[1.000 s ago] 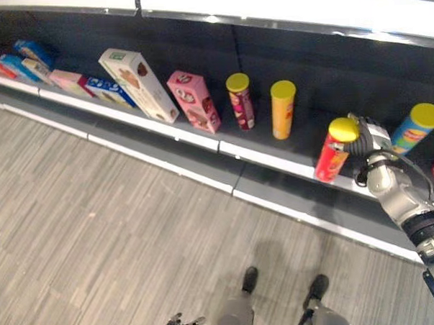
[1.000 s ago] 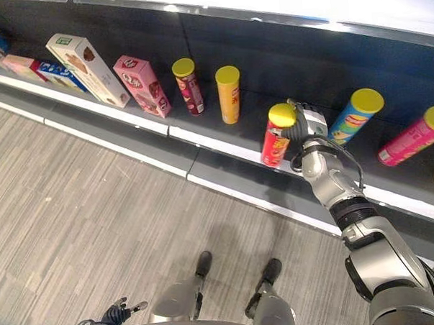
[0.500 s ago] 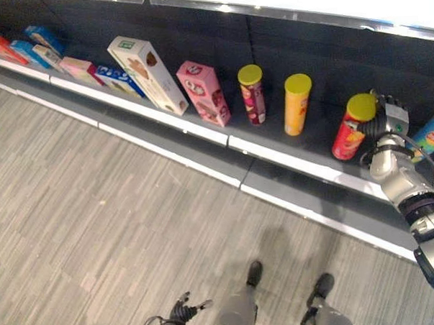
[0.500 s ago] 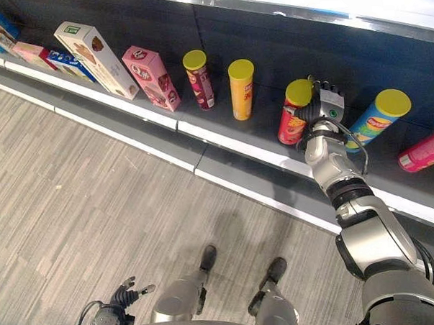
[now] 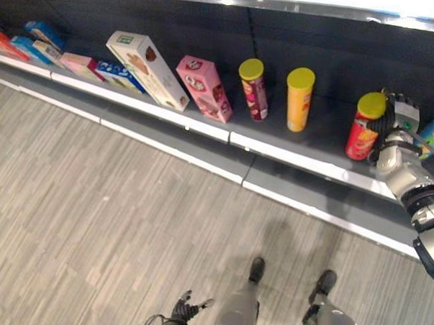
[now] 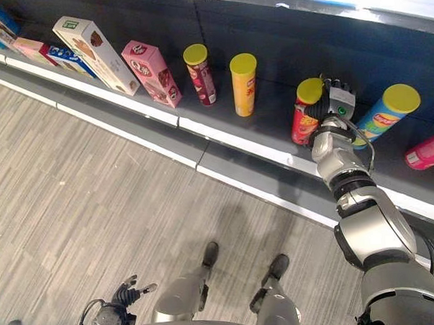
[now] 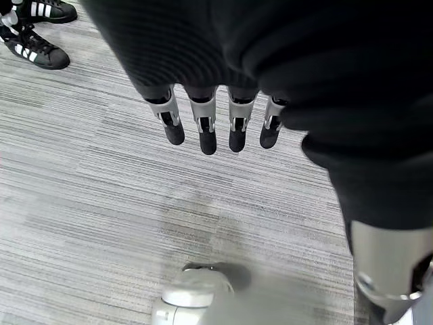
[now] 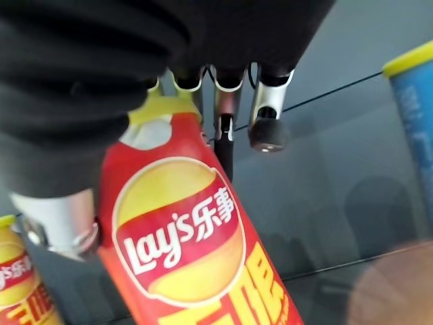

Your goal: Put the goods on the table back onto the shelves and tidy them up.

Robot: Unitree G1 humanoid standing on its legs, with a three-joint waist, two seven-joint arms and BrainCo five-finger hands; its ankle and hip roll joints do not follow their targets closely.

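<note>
Nearest: left hand (image 7: 215, 125) hangs low over the grey striped floor (image 5: 96, 204), fingers straight and loose, holding nothing. A person's black shoes with white stripes (image 7: 30, 49) stand on the floor beyond it.

Farther out: right hand (image 6: 331, 107) is up at the shelf (image 5: 274, 142), fingers and thumb wrapped round the upper part of the red can (image 5: 364, 126). The can has a yellow lid and its base looks to be on the shelf; contact not certain. It is nearly upright.

Along the shelf from the red can, toward the robot's left: an orange can (image 5: 299, 100) standing upright, well apart; then a dark red can (image 5: 254, 89); then a pink box (image 5: 205, 89) and a larger white box (image 5: 147, 70), both upright; smaller boxes (image 5: 76, 66) beyond. On the red can's other side, near it, a blue can (image 6: 385, 113) stands upright, then a pink can (image 6: 427, 151).
</note>
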